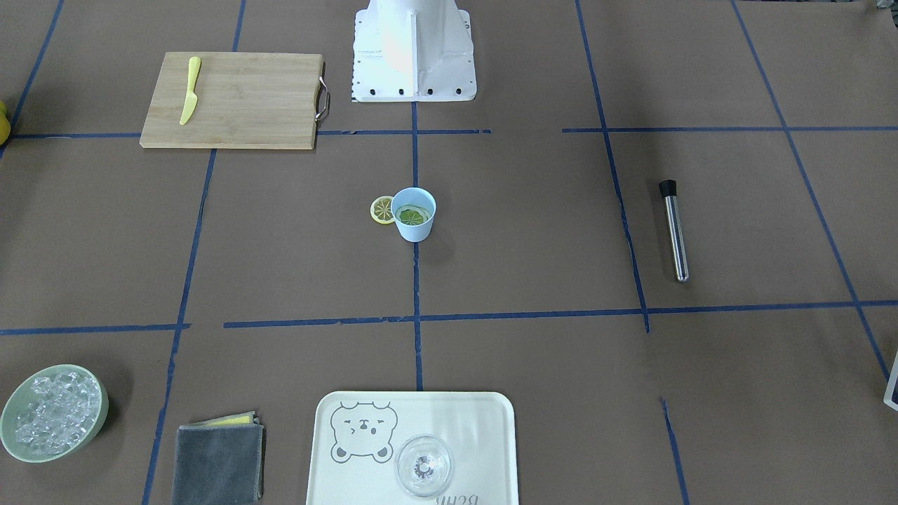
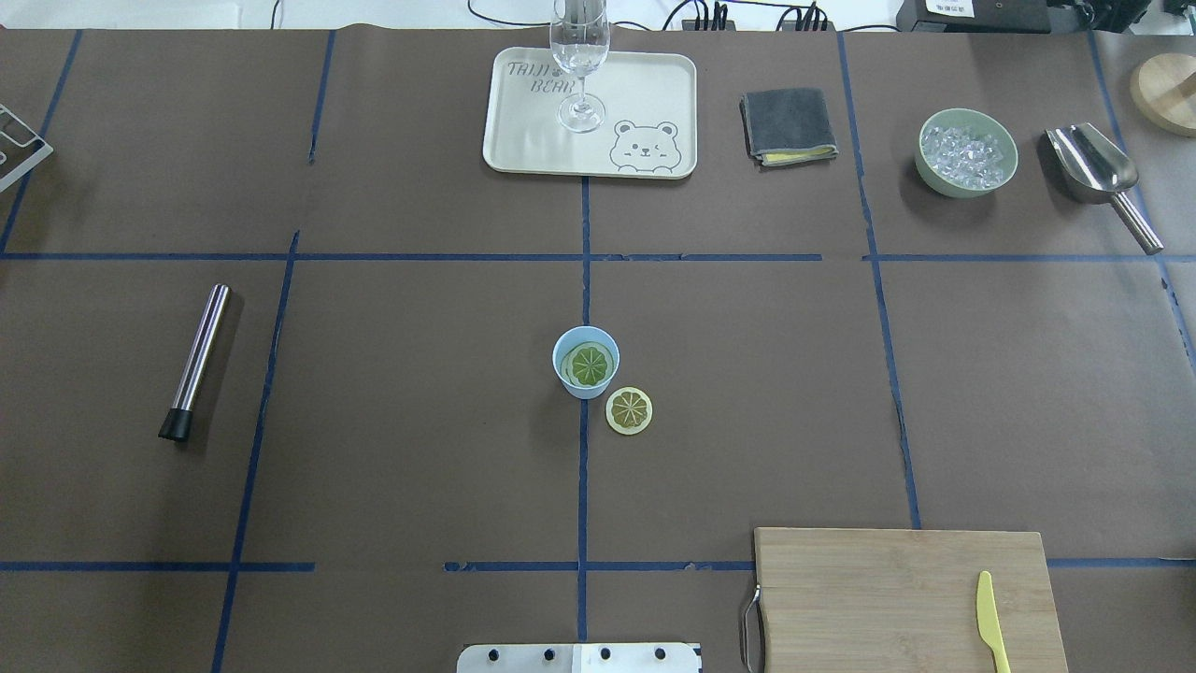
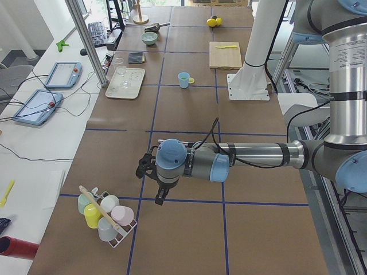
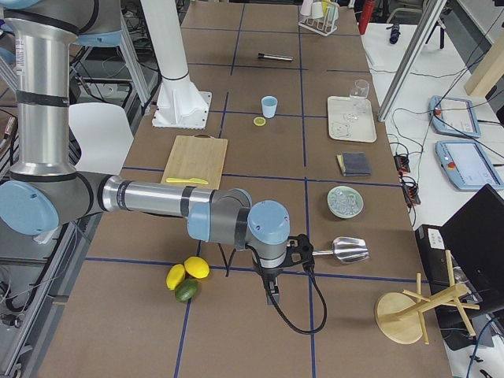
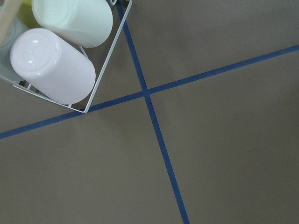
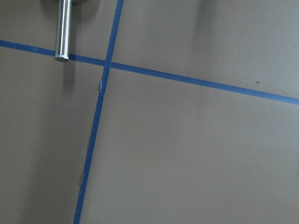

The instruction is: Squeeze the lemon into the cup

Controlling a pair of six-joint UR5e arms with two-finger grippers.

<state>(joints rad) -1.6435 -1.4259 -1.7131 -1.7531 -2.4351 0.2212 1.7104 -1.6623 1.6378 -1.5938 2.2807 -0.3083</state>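
Light-blue plastic cup (image 1: 414,230): upright, on a blue tape line (image 2: 582,486).
Lemon slices: one (image 2: 590,365) inside the cup, one (image 2: 629,410) flat just beside it.
Left gripper (image 3: 159,200), right gripper (image 4: 273,299): well apart from the cup; the jaws of both are parted.

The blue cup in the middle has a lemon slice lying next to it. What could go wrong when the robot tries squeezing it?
1. The lemon slice lies flat on the table, close beside the cup, so a reach for it could knock the small cup over.
2. Lying flat, the thin slice may slide away instead of being picked up.
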